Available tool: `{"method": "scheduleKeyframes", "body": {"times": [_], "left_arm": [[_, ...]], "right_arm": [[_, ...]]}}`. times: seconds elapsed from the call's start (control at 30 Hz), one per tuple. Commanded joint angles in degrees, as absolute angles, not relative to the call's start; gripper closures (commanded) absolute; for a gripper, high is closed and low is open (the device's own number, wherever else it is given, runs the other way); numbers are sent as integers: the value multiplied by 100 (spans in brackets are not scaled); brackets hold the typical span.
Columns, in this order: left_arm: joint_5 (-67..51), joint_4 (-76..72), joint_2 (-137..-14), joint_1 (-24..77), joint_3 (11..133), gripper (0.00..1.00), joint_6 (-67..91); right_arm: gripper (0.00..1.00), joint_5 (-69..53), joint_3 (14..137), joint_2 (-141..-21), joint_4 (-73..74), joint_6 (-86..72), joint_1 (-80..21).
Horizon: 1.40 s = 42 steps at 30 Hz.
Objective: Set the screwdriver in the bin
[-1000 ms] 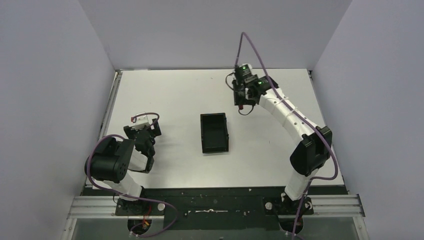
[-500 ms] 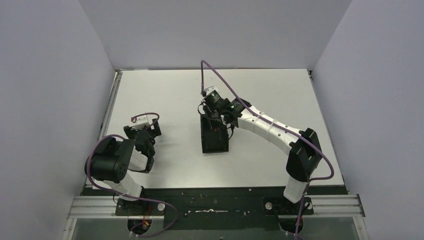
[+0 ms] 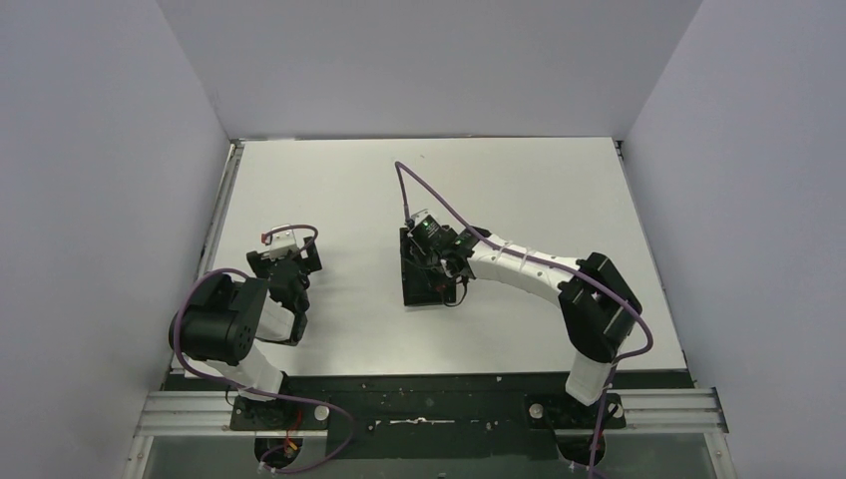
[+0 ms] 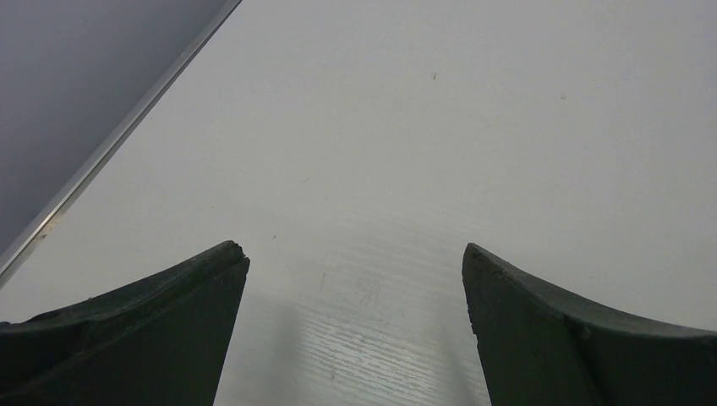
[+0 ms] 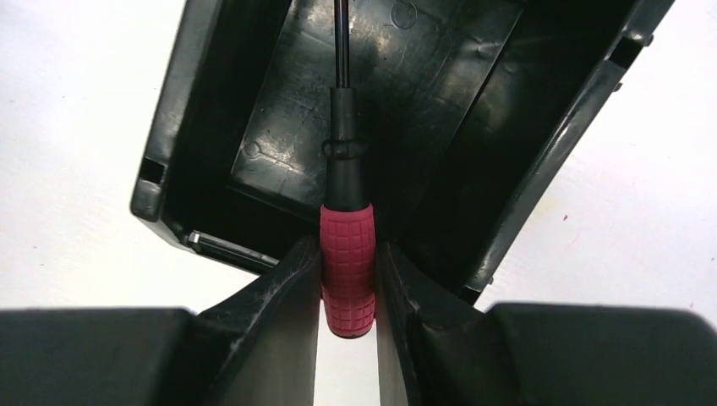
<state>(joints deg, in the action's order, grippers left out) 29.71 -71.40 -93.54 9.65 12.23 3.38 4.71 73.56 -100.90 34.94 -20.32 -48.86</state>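
Right wrist view shows the right gripper [image 5: 348, 254] with its jaws pinching the red handle of the screwdriver [image 5: 342, 169]. The thin dark shaft points straight ahead, out over the floor of the bin [image 5: 194, 127]. The shaft and its black collar lie over the tray's interior, while the butt of the handle looks to sit above or just short of the near wall. The tip runs off the top of the picture, so I cannot tell whether it touches the floor. In the top external view this gripper hangs over the bin, and the tool itself is too small to make out there. The left gripper [image 4: 353, 258] has its jaws spread with nothing between them, over bare table [image 4: 423, 127], well apart from the bin on its left side. I judge the carry to be done and the release to be the step in hand: the tool is over the bin but not yet let go. The next move probably calls for a small push forward or a dip, so that the whole handle clears the near wall. The jaws would then part. Released as it is, the handle might catch on the rim and leave the tool propped or tipping out.
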Motion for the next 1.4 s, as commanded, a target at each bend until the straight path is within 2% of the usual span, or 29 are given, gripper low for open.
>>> {"method": "scheduleKeyframes", "body": {"times": [0.0, 0.17, 0.27, 0.53, 0.6, 0.73, 0.83, 1.03, 1.2, 1.37], "left_arm": [[2944, -7313, -9256, 944, 1274, 3, 325], [2947, -7317, -9255, 948, 1275, 3, 325], [2944, -7314, -9255, 943, 1274, 3, 325], [2950, -7319, -9255, 942, 1274, 3, 325], [2947, -7316, -9255, 940, 1279, 3, 325], [2947, -7313, -9257, 949, 1274, 3, 325], [2943, -7315, -9260, 942, 1276, 3, 325], [2944, -7319, -9256, 946, 1276, 3, 330], [2943, -7317, -9257, 940, 1275, 3, 325], [2945, -7313, -9257, 941, 1274, 3, 325]], "right_arm": [[84, 723, 7286, -10078, 2962, -1963, -4932], [58, 880, 7367, -10239, 2955, -2021, -4935], [51, 892, 7526, -10273, 3019, -2015, -4932], [50, 1846, 8573, -9966, 3779, -2098, -4963], [45, 2157, 8739, -9808, 3849, -2121, -4940], [24, 2416, 8764, -9520, 4036, -2216, -4581], [2, 2338, 8515, -9219, 4174, -2201, -3998], [0, 2344, 7735, -8313, 3790, -1311, -2823], [0, 1662, 7339, -7706, 3461, -1158, -1373], [0, 1613, 7258, -7594, 3426, -1232, -871]]}}
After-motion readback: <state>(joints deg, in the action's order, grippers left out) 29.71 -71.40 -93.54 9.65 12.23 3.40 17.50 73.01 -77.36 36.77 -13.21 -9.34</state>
